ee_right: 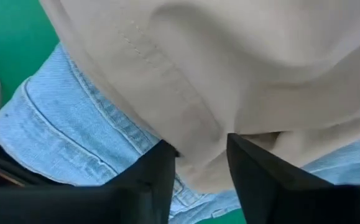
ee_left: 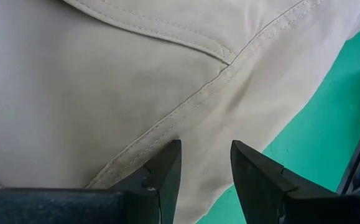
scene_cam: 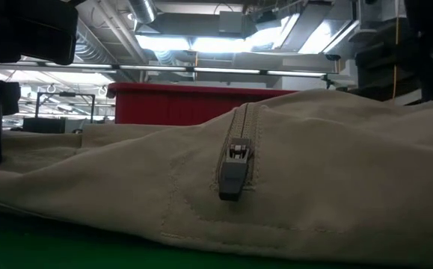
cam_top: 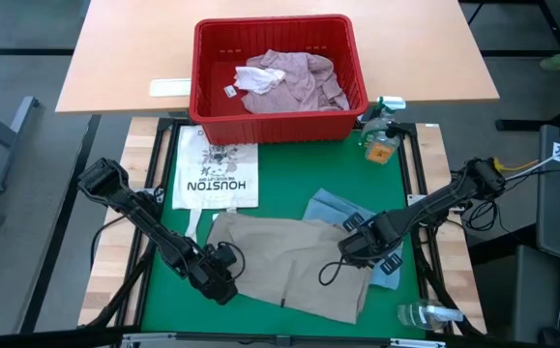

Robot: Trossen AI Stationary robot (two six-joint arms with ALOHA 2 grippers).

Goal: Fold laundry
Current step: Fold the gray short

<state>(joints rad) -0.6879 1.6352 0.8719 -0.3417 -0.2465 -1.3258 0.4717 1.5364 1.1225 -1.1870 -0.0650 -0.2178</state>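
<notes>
A red basket (cam_top: 277,116) sits beyond a white tote bag (cam_top: 220,169).

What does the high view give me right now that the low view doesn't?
Only the high view shows both grippers, left gripper and right gripper, at opposite edges of the tan garment, plus the denim under it, the tote bag and the shirt. Only the low view shows the zipper pull close up. Both show the tan garment and the red basket.
</notes>
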